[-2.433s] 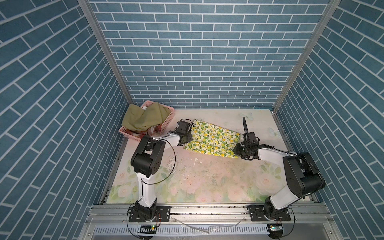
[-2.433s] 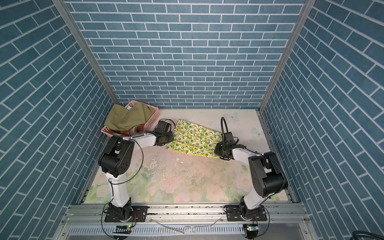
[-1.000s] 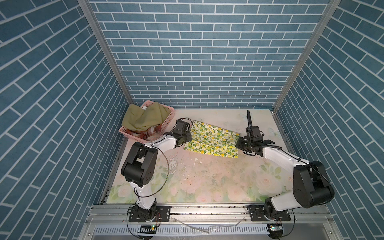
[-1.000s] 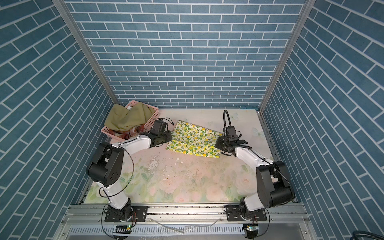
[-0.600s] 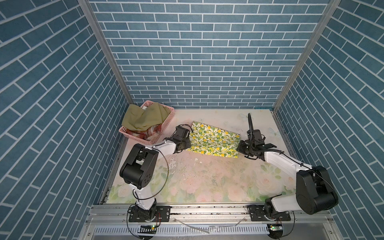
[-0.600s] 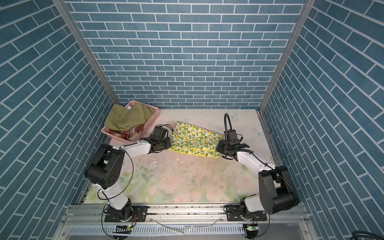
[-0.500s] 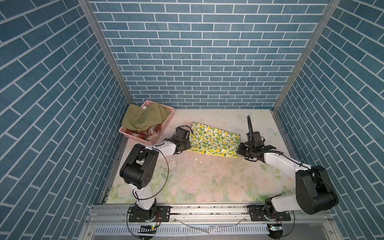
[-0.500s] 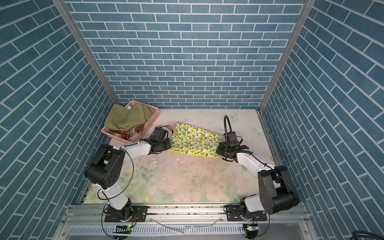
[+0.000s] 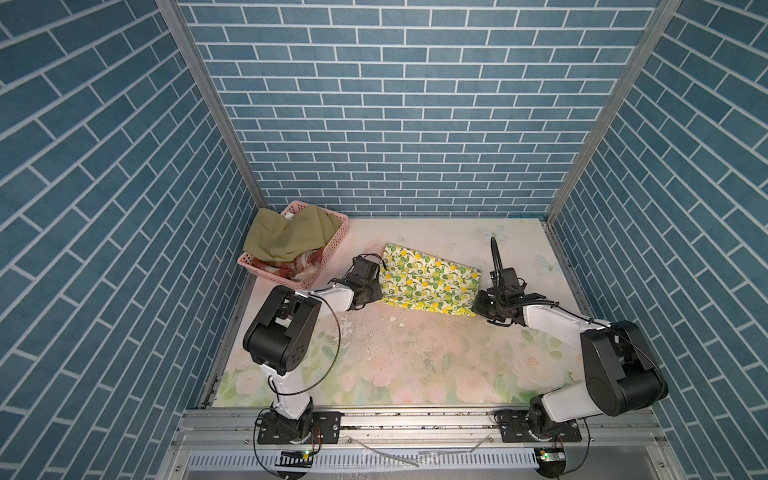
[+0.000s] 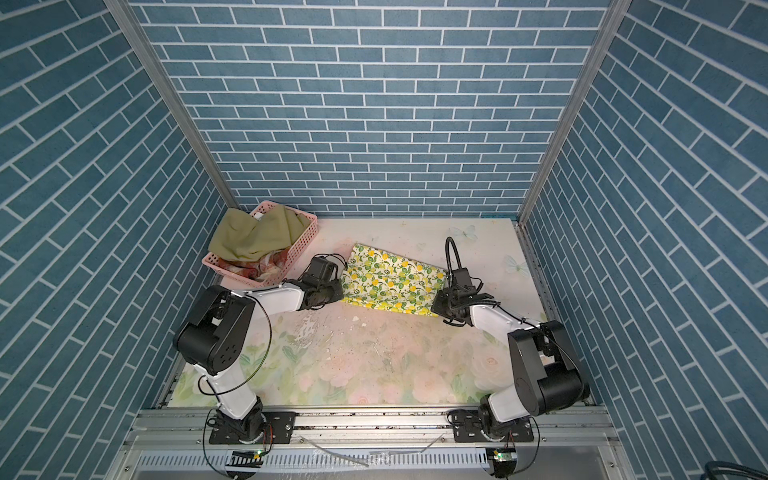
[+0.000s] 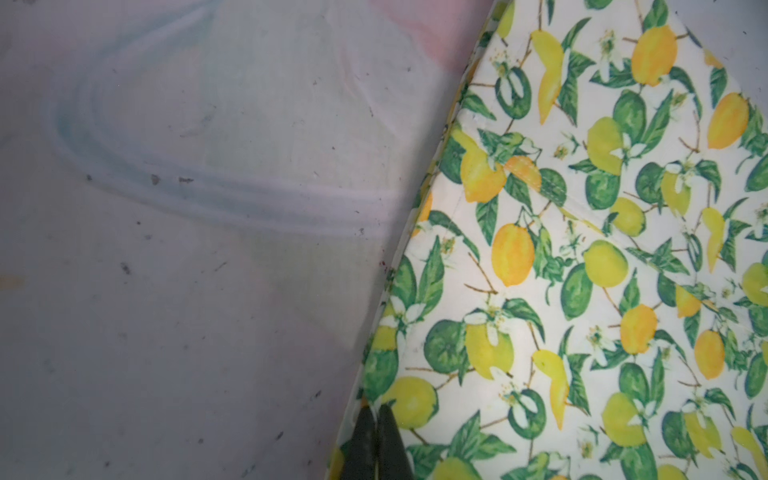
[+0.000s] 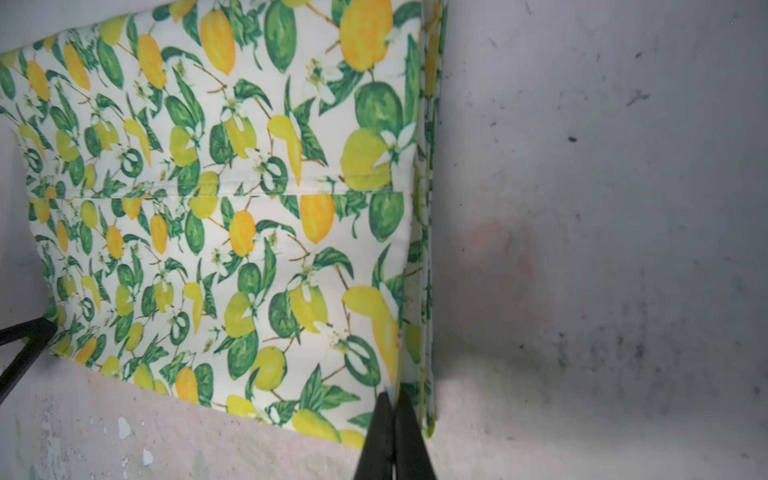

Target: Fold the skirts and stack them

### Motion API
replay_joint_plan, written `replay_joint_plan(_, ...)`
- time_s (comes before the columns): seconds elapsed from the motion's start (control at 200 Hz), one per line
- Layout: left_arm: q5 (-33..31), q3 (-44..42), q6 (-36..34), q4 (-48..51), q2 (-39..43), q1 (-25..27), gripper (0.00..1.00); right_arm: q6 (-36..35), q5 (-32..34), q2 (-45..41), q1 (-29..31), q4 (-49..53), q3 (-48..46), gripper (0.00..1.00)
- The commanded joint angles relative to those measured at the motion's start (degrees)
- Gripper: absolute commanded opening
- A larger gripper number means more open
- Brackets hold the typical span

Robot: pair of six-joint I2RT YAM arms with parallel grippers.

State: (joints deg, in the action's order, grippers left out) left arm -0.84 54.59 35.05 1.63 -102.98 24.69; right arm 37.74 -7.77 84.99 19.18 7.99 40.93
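The lemon-print skirt [image 9: 430,282] [image 10: 392,286] lies folded flat on the table, a little behind its middle. My left gripper [image 9: 380,296] [image 11: 376,409] is shut on the skirt [image 11: 582,249] at its near left edge. My right gripper [image 9: 476,307] [image 12: 392,395] is shut on the skirt [image 12: 232,208] at the near right corner, where several folded layers show. An olive green skirt [image 9: 291,237] [image 10: 257,239] is draped over the pink basket. Under it lies a rust-red plaid skirt [image 9: 309,266].
The pink perforated basket [image 9: 334,245] [image 10: 301,245] stands at the back left against the wall. The faded rose-print table covering [image 9: 415,365] has white flecks and scuffs in front of the skirt. Blue brick walls close in three sides; a metal rail runs along the front.
My left gripper, still shut on the lemon skirt, came slightly toward the front; my right gripper, open before, is now shut on it too. The skirt, a little askew at its left edge a second ago, now lies flat as a neat rectangle.
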Motion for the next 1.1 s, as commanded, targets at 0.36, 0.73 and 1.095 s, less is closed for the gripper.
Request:
replay_joint_plan(0.36,-1.4,-2.6,-0.9,-1.5,-2.1,0.0,0.02,0.3,2.4,2.4,0.2,1.6,-1.4,0.00)
replay_joint_plan(0.73,-0.9,-3.5,-0.8,-2.3,-1.7,0.1,0.03,-4.2,5.5,-2.8,0.2,9.4,13.0,0.44)
replay_joint_plan(1.095,-0.9,-5.0,-0.6,-2.3,-0.7,0.3,0.04,-0.2,-0.8,8.3,1.6,0.9,13.7,0.44)
